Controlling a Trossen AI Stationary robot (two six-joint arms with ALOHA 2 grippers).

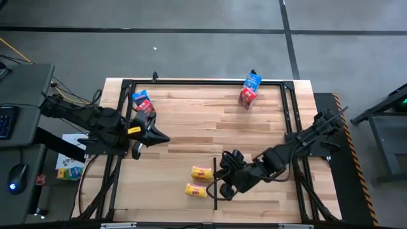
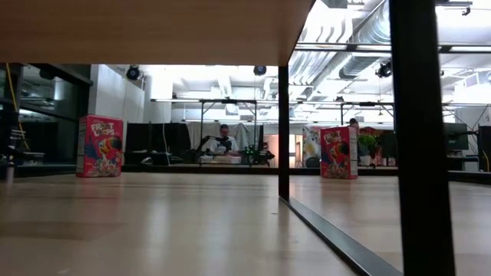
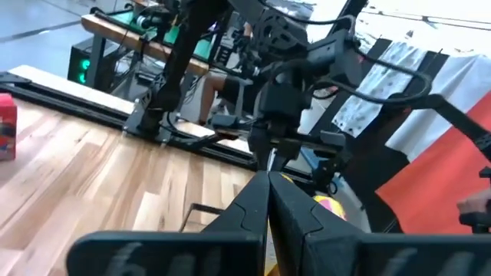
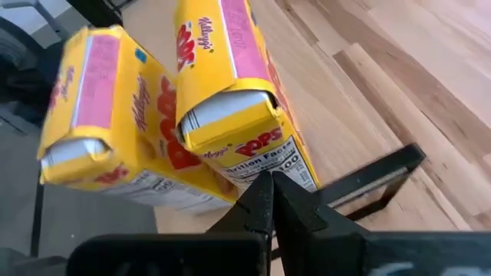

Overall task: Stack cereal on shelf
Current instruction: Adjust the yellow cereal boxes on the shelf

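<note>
Looking on: no carton stacked yet. Two yellow cartons (image 1: 199, 180) lie by the near edge; right gripper (image 1: 224, 180) closed empty beside them; left gripper (image 1: 161, 137) closed, idle near the left edge.

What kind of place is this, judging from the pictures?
Probably a robotics lab or workshop. A wooden table with a black frame carries two robot arms, and the low view shows exposed ceiling ducts, other workbenches and a person seated far behind.

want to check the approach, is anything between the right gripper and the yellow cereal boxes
Yes, a thin black bar. The right gripper, fingers shut, sits right beside the two yellow cereal boxes lying on the table, with that bar between.
</note>
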